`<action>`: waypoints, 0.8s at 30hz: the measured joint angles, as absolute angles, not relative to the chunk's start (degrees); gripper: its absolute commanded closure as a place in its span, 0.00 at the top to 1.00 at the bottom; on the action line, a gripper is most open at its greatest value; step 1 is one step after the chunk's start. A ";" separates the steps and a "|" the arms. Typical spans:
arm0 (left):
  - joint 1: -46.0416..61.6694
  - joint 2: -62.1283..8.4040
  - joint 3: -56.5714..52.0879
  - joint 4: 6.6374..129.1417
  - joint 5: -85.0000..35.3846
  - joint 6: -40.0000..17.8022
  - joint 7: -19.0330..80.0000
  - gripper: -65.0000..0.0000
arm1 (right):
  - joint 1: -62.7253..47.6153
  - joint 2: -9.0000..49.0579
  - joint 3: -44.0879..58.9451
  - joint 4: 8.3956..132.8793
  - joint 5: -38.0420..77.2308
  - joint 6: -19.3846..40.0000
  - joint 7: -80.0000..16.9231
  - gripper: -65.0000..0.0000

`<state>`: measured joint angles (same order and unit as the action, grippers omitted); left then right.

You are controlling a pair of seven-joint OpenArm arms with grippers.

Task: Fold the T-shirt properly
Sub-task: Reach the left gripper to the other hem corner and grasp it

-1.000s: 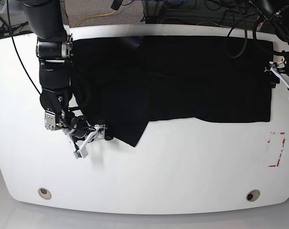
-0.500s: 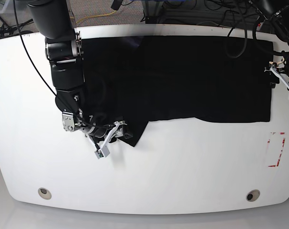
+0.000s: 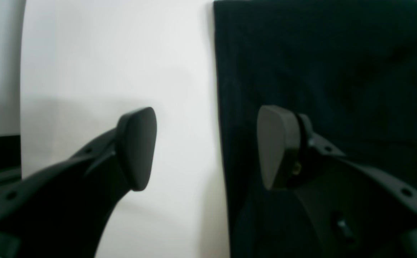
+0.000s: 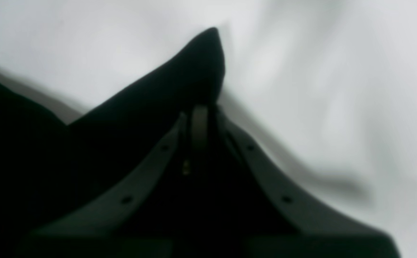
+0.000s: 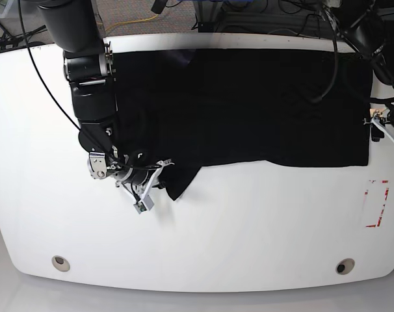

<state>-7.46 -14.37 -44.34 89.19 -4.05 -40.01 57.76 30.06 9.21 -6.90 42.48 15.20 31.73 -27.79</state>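
The right gripper [image 4: 199, 122] is clenched on a pointed corner of the black T-shirt [image 5: 249, 104] spread on the white table [image 5: 249, 227]; the left gripper [image 3: 208, 147], released, straddles its edge

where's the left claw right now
In the base view the left claw sits at the table's right edge, open beside the T-shirt's right edge.

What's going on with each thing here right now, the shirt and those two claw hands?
T-shirt: spread flat on the table, one corner pinched near the front edge.
Right gripper: shut on that corner.
Left gripper: open, holding nothing, straddling the shirt's edge.
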 measured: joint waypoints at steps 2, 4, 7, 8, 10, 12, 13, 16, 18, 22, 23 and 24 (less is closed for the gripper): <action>-9.56 -14.48 -44.27 85.49 -2.79 -38.65 52.66 0.64 | 30.09 9.26 -6.90 42.48 15.22 31.73 -27.79 0.00; -11.31 -14.66 -44.25 81.41 -1.15 -38.24 49.21 0.64 | 30.06 9.21 -6.90 42.48 15.27 31.73 -27.73 0.00; -13.63 -14.90 -42.17 73.91 2.28 -37.76 45.82 0.64 | 29.98 9.23 -6.90 42.48 15.20 31.73 -27.73 0.00; -14.50 -15.14 -40.88 70.61 3.31 -37.76 44.77 0.64 | 29.93 9.23 -6.87 42.48 15.27 31.73 -27.62 0.00; -16.21 -15.53 -39.33 65.34 4.08 -38.04 42.00 0.64 | 29.95 9.19 -6.83 42.52 15.18 31.73 -27.73 0.00; -17.74 -16.25 -39.22 61.17 3.81 -38.15 38.76 0.64 | 29.91 9.08 -6.83 42.57 15.29 31.73 -27.59 0.00; -18.55 -16.69 -39.20 59.20 4.21 -38.02 37.63 0.64 | 29.91 9.13 -6.83 42.57 15.31 31.75 -27.57 0.00; -20.53 -17.58 -39.29 54.61 4.47 -37.93 36.21 0.64 | 29.91 9.19 -6.83 42.59 15.22 31.73 -27.64 0.00; -21.67 -17.69 -39.27 52.36 4.97 -37.69 36.14 0.64 | 29.93 9.10 -6.83 42.59 15.18 31.73 -27.77 0.00; -22.72 -17.69 -38.57 50.48 4.69 -34.89 34.72 0.64 | 29.91 9.13 -6.83 42.59 15.25 31.73 -27.62 0.00; -22.70 -17.89 -37.65 50.48 4.64 -34.00 33.30 0.64 | 29.91 9.17 -6.83 42.59 15.29 31.73 -27.64 0.00; -22.70 -18.39 -36.34 50.43 4.71 -33.39 32.47 0.64 | 29.93 9.19 -6.83 42.59 15.22 31.73 -27.68 0.00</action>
